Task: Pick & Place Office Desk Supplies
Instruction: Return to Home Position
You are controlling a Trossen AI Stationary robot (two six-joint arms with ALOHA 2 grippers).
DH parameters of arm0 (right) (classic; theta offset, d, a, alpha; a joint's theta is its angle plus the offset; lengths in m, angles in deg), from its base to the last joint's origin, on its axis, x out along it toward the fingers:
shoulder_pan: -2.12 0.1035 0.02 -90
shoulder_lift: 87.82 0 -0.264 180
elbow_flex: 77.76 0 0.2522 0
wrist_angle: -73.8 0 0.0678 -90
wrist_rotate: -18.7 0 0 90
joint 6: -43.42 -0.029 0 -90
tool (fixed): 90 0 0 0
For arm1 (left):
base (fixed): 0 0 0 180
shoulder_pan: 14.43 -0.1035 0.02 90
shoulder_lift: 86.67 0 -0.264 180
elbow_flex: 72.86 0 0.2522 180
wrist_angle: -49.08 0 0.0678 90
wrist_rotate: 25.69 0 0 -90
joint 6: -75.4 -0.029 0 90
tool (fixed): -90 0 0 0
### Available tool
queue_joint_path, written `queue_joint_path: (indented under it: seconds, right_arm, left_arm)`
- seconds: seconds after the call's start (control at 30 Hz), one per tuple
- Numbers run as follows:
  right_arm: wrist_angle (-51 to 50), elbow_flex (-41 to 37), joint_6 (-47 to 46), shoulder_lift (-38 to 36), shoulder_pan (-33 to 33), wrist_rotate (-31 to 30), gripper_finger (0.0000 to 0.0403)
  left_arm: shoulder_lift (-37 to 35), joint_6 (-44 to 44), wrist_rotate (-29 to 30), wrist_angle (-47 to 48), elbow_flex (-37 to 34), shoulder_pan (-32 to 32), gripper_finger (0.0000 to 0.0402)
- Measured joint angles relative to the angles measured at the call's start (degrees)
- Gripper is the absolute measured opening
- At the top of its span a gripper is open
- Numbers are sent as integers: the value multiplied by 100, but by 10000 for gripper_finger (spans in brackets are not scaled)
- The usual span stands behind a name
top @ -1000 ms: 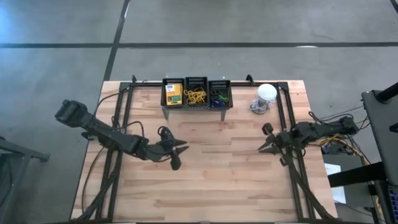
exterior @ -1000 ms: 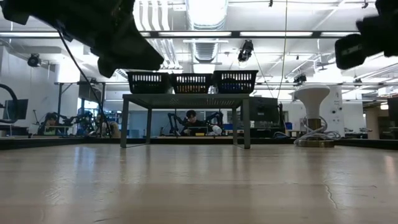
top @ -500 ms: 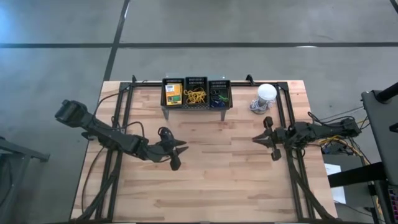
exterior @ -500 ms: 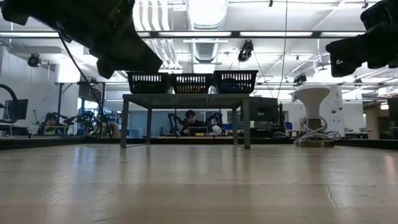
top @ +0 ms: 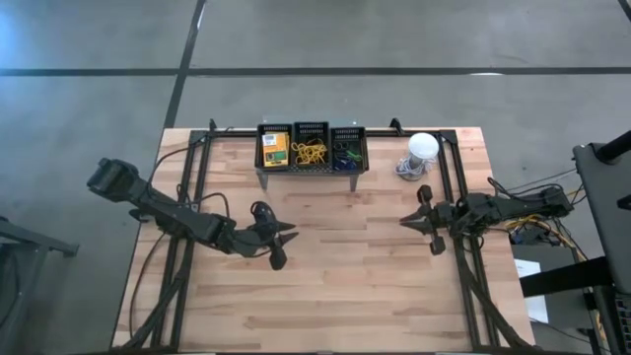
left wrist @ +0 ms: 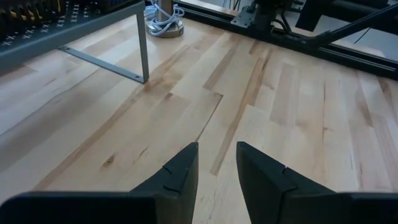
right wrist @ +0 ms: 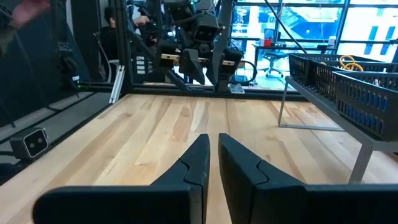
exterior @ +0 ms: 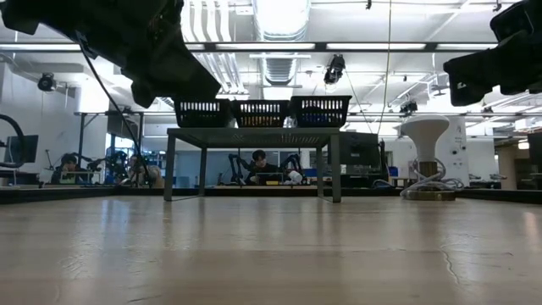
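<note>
Three black baskets (top: 311, 147) sit in a row on a grey shelf (exterior: 254, 134) at the table's far middle. The left basket holds a yellow-and-green crayon box (top: 275, 149), the middle one yellow rubber bands (top: 310, 152), and the right one small dark items (top: 345, 154). My left gripper (top: 286, 240) hovers over the bare wood left of centre. It is open, and nothing is between its fingers (left wrist: 217, 148). My right gripper (top: 406, 222) hangs level over the right side, shut and empty (right wrist: 214, 138), pointing toward the table's left.
A white bulb-like object (top: 422, 148) with a coiled cable stands at the far right. Black frame rails (top: 463, 266) run along both sides of the table. Bare wood (top: 345, 276) lies between the arms. A person (exterior: 259, 159) sits in the room beyond.
My right gripper has swung from pointing toward the near left to pointing straight at the table's left edge. It has stayed shut, at about the same spot.
</note>
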Motion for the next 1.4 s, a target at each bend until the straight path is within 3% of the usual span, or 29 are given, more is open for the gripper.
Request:
queue_joint_path:
  seconds: [0.3,0.53,0.73,0.9,1.03,1.17,1.4]
  right_arm:
    - [0,0,-1,2,0,0,31]
    - [0,0,0,2,2,0,31]
    - [2,0,23,0,2,0,31]
    - [0,0,23,2,2,0,31]
    - [0,0,2,0,2,0,31]
    - [0,0,2,0,2,0,31]
    - [0,0,3,0,2,0,31]
  left_arm:
    - [0,-10,1,6,0,0,113]
    - [-68,-1036,131,-157,24,-59,113]
    - [-75,-1116,173,-213,56,-83,113]
    - [-152,-844,774,-447,-177,-156,113]
    - [-720,-466,976,-1326,-907,-227,113]
    - [-1819,-497,1015,-2206,-1983,-243,113]
    - [-3734,-991,803,-2286,-3133,-243,113]
